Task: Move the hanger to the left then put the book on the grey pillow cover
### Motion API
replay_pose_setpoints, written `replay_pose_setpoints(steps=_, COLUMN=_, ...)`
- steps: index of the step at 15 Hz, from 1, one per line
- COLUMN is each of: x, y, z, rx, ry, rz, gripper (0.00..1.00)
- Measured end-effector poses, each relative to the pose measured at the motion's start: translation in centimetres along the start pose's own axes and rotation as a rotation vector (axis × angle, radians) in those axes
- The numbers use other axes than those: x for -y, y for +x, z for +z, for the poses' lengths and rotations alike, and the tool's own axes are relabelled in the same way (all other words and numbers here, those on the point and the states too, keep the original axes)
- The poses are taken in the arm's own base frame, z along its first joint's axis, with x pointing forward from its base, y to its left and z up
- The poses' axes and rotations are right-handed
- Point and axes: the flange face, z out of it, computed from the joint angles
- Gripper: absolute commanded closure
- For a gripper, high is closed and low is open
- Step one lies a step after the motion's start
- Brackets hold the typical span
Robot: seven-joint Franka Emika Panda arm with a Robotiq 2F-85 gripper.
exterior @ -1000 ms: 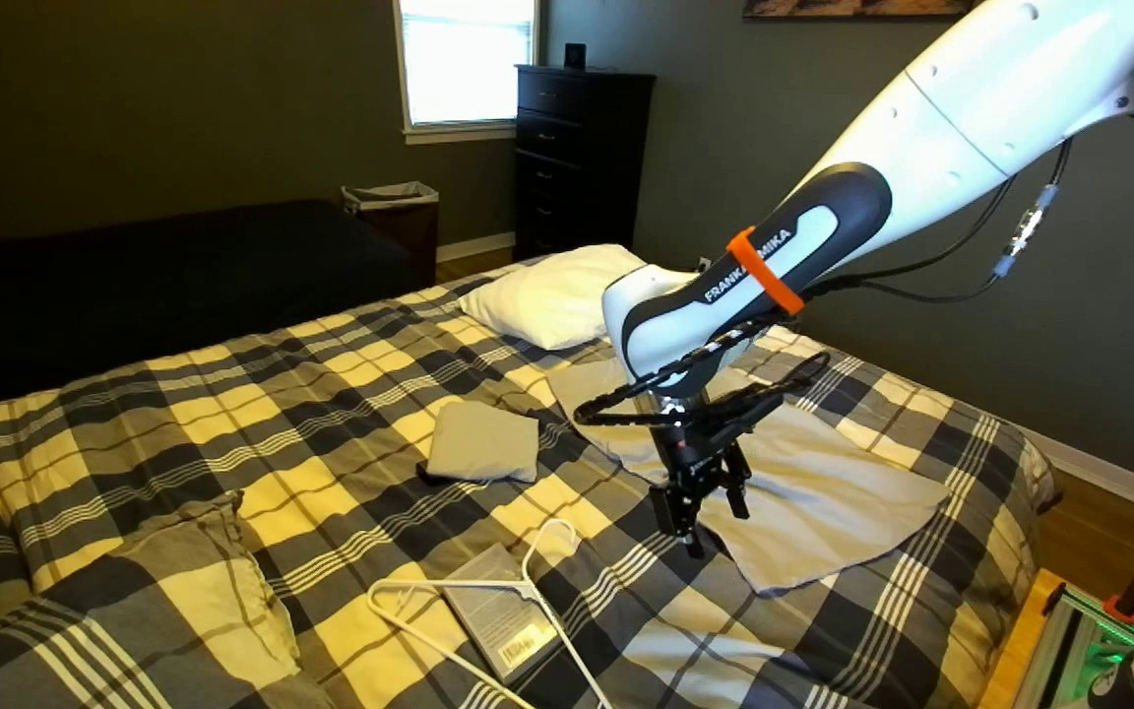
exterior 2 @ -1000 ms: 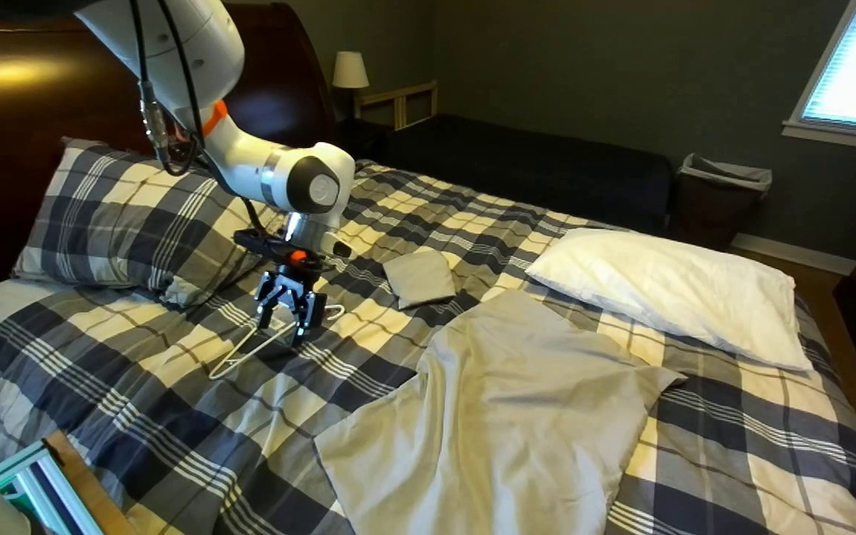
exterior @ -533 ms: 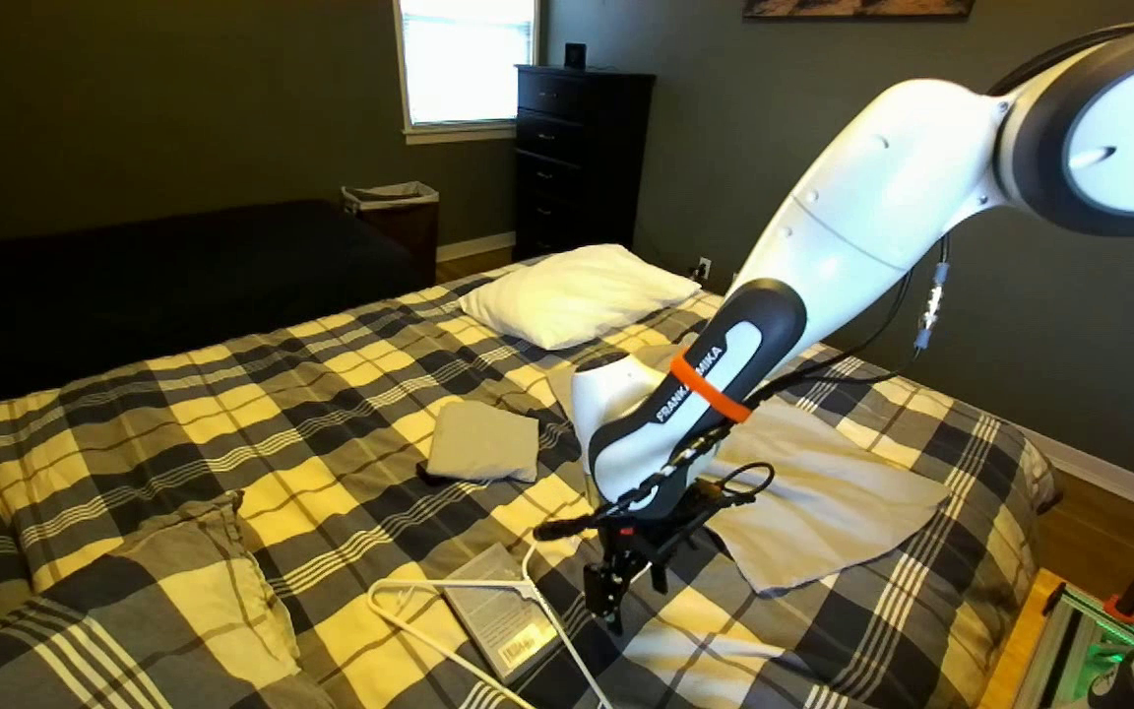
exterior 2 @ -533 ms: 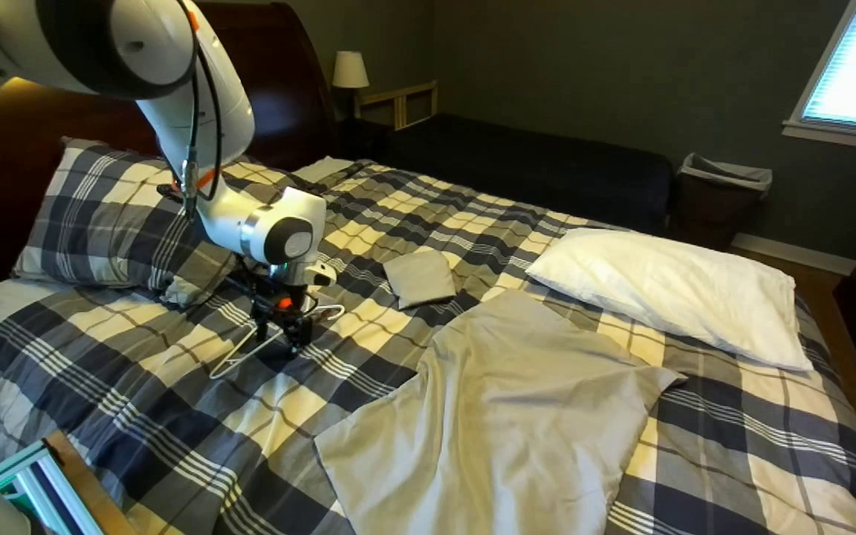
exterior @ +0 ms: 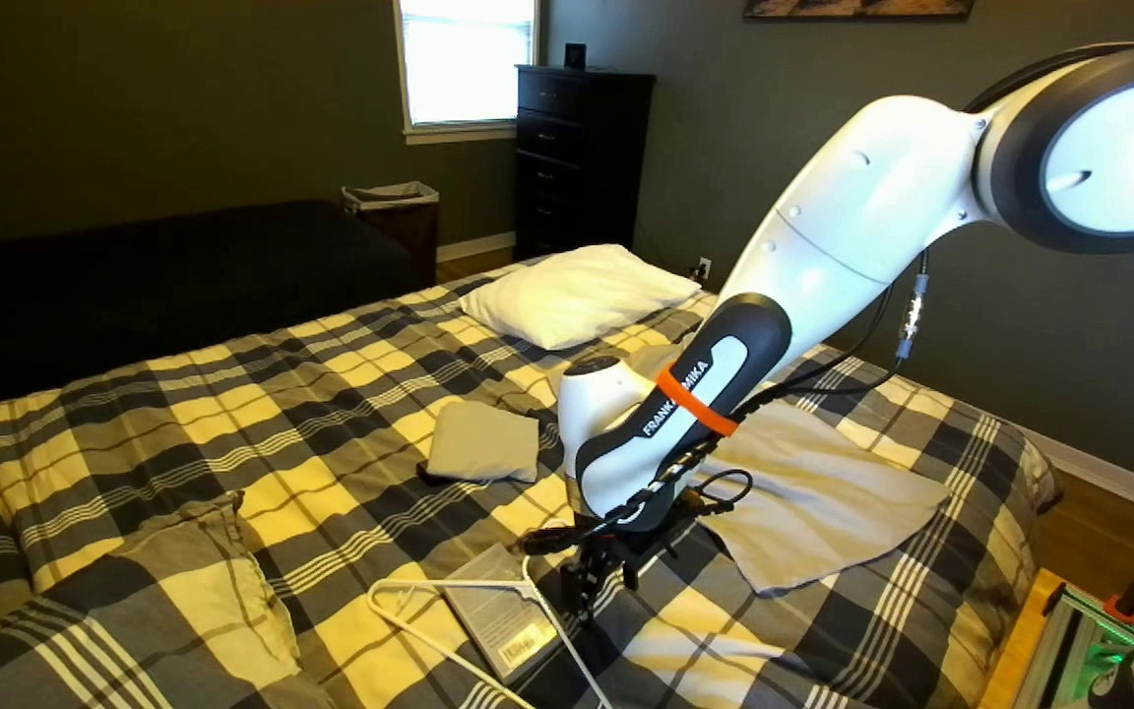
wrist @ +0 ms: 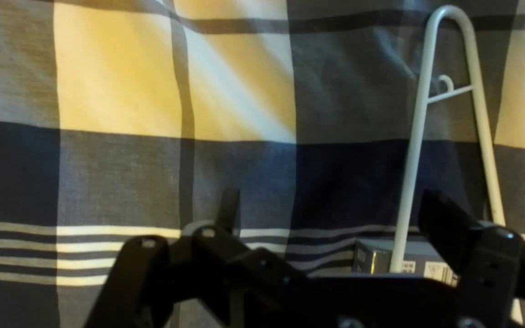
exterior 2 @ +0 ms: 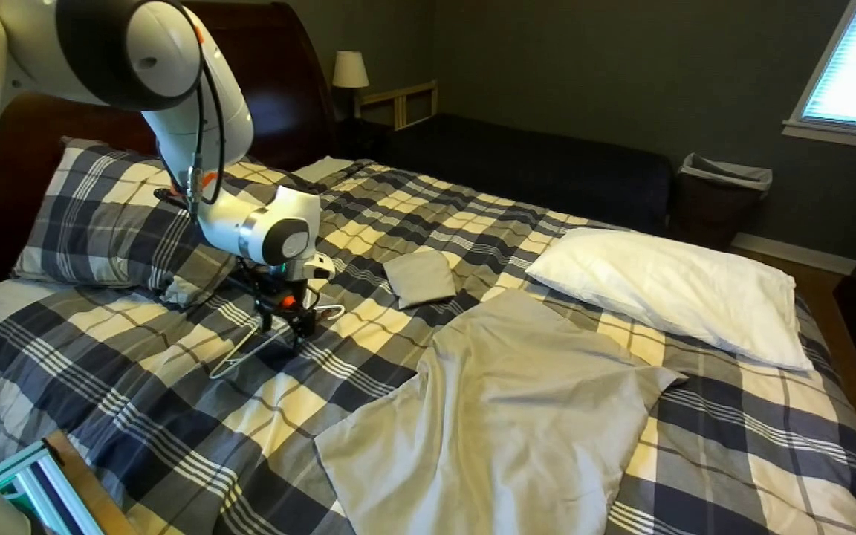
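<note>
The white hanger [exterior: 567, 645] lies on the bed partly across the book [exterior: 500, 620], a thin grey box-like shape with a barcode label. The hanger shows in an exterior view [exterior 2: 250, 354] and the wrist view [wrist: 415, 141]. My gripper [exterior: 606, 596] is open and low beside the hanger's arm. In the wrist view, one hanger bar runs between my fingertips [wrist: 331, 207]; the book's end [wrist: 382, 260] shows past the gripper base. I cannot tell if a finger touches the hanger. The grey pillow cover [exterior 2: 517, 416] lies flat and wrinkled, apart from both.
A tan folded square [exterior: 483, 441] lies beyond the book. A plump white pillow [exterior 2: 666, 290] is at the far side of the bed. A plaid pillow [exterior 2: 123, 223] leans near the headboard. A frame with a wooden edge [exterior 2: 79, 483] stands at the bed's near corner.
My gripper has come down and across from beside the grey cover to the hanger, with only a small shift in the last half second. The hanger, book and cover have not moved.
</note>
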Motion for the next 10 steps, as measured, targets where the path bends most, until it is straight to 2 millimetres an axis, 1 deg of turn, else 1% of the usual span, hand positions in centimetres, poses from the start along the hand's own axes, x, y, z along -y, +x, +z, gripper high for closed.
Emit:
replay_pose_setpoints(steps=3, x=0.2, y=1.0, z=-0.6, rx=-0.106, ry=0.018, rz=-0.002, gripper=0.00)
replay_pose_setpoints(steps=4, x=0.3, y=1.2, z=-0.6, rx=-0.139, ry=0.021, rz=-0.005, gripper=0.04)
replay_pose_setpoints(steps=5, x=0.4, y=1.4, z=-0.5, rx=-0.166, ry=0.022, rz=-0.009, gripper=0.12)
replay_pose_setpoints(steps=6, x=0.5, y=1.4, z=-0.3, rx=-0.185, ry=0.021, rz=-0.014, gripper=0.15)
replay_pose_setpoints(steps=7, x=0.7, y=1.3, z=0.1, rx=-0.198, ry=0.020, rz=-0.021, gripper=0.22)
replay_pose_setpoints(steps=8, x=1.0, y=1.2, z=0.5, rx=-0.209, ry=0.015, rz=-0.031, gripper=0.31)
replay_pose_setpoints(steps=9, x=1.3, y=1.2, z=1.0, rx=-0.220, ry=0.006, rz=-0.044, gripper=0.35)
replay_pose_setpoints(steps=10, x=1.6, y=1.1, z=1.4, rx=-0.229, ry=-0.005, rz=-0.055, gripper=0.35)
